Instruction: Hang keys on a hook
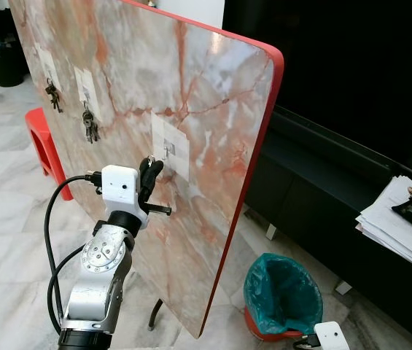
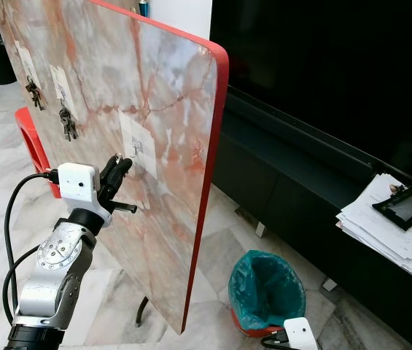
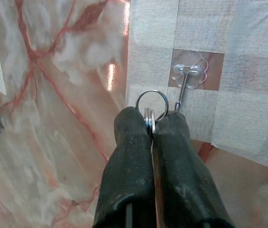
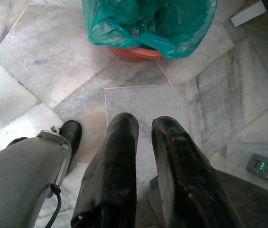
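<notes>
Pinching the key ring (image 3: 152, 105), left gripper (image 3: 151, 124) jaws sit just beside hook (image 3: 187, 80).

No readable text, label, brand, number or sign on any surface in view.

The left pincer (image 2: 118, 166) is up against the tilted marble board (image 2: 154, 131) with the red rim, right beside a small clear hook (image 2: 137, 149) on a taped white patch. Two key bunches (image 2: 68, 124) already hang further along. A teal-lined bin (image 2: 267, 292) sits on the floor, papers (image 2: 381, 226) stacked on the dark bench (image 2: 315, 182).
</notes>
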{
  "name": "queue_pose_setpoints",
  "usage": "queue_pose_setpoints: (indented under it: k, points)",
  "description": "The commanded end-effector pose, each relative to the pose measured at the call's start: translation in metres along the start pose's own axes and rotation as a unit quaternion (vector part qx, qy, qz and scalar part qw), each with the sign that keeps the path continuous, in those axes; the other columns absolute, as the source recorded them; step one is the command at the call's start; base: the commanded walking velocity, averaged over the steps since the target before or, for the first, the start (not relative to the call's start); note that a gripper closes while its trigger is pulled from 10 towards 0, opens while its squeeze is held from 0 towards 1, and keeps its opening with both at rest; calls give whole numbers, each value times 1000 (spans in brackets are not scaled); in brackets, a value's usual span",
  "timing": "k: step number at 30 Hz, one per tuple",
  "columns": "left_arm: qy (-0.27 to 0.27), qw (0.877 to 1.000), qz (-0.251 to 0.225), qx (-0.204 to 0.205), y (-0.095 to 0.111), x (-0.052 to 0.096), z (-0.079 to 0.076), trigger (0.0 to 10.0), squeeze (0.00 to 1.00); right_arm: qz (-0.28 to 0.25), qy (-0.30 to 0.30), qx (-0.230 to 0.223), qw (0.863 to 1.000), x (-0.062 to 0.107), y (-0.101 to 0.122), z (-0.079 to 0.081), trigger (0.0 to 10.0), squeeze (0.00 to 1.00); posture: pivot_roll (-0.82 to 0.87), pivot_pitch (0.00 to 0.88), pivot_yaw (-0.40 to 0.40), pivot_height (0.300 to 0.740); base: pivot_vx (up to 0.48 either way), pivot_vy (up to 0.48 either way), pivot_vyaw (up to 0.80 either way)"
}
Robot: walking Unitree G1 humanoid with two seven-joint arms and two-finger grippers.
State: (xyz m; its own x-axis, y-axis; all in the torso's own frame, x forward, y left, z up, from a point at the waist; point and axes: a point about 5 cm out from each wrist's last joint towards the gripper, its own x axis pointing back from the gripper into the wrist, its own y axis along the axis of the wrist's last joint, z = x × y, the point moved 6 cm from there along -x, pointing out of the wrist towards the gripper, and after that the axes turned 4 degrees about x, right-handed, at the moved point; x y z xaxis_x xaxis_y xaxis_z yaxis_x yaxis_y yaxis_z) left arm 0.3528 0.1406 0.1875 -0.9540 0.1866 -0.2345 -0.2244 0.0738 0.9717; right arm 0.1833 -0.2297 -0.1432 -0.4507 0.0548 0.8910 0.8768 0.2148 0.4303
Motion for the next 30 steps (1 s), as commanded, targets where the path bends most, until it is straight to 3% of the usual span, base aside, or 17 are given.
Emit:
queue_pose_setpoints:
  k: [1, 30]
  points:
    - [-6, 1000, -15, 3, 12, -4, -3, 10000, 0, 1, -7, 1, 1000, 1, 1, -6, 10000, 0, 69, 0, -95, 740, 0, 0, 0]
    - [-25, 1000, -10, 2, 11, -8, -11, 10000, 0, 5, -8, 3, 1000, 1, -1, -6, 10000, 0, 68, 0, -94, 740, 0, 0, 0]
